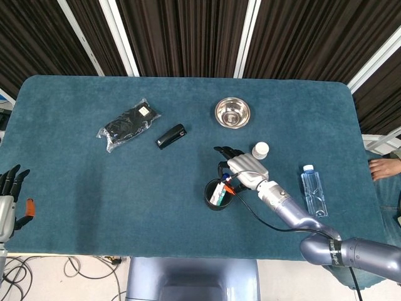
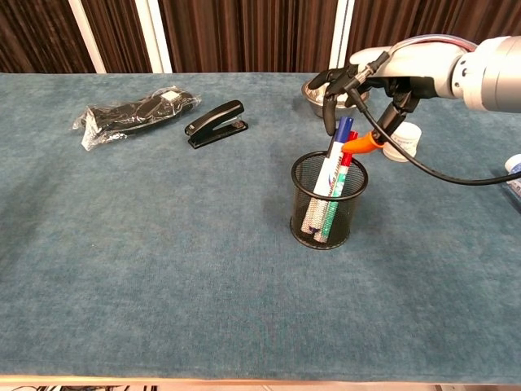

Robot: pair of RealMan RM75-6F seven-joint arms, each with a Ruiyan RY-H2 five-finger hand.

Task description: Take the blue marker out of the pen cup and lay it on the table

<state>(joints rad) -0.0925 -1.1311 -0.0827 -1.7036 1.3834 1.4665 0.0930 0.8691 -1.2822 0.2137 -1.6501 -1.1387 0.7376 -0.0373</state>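
The black mesh pen cup (image 2: 329, 213) (image 1: 213, 200) stands right of the table's middle. Several markers lean in it. The blue marker (image 2: 343, 130) has a white body and a blue cap that sticks out highest, with a red-capped one just right of it. My right hand (image 2: 370, 80) (image 1: 242, 168) hovers over the cup. Its dark fingers (image 2: 329, 102) hang just left of the blue cap, and its orange thumb tip (image 2: 358, 144) sits close on the right by the red cap. Nothing is gripped. My left hand (image 1: 9, 199) hovers with fingers apart at the table's near left edge.
A steel bowl (image 2: 319, 88) (image 1: 232, 113) lies behind the hand and a small white bottle (image 2: 404, 140) (image 1: 260, 149) right beside it. A water bottle (image 1: 314, 190) lies further right. A black stapler (image 2: 216, 123) and a black wrapped package (image 2: 134, 110) are at the far left.
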